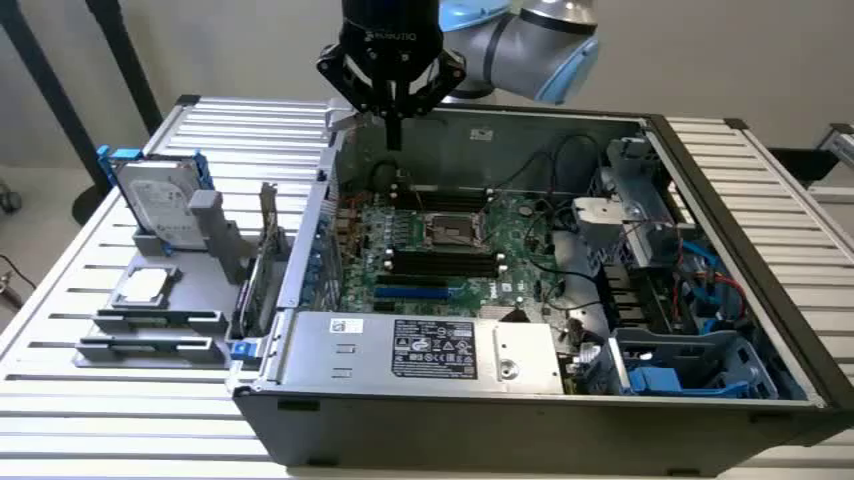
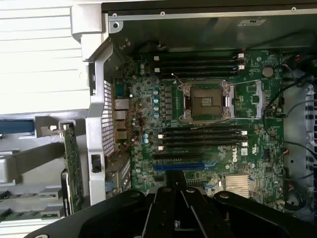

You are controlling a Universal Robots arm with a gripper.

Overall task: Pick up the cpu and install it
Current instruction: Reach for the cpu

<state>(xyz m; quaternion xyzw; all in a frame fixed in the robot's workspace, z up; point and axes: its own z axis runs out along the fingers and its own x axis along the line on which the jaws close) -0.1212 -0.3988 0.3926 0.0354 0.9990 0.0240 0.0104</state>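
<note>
The cpu, a small flat square chip with a silver top, lies on the grey holder on the table at the exterior view's left, outside the computer case. My gripper hangs high over the case's back left corner, far from the cpu, with its black fingers pressed together and nothing between them. In the wrist view the shut gripper looks down on the green motherboard. The open, bare cpu socket sits in its metal frame between rows of dark memory slots; the exterior view shows that socket mid-board.
A silver hard drive with blue rails stands upright behind the cpu. A thin card stands beside the case wall. A power supply fills the case front, with cables and blue drive bays at the right.
</note>
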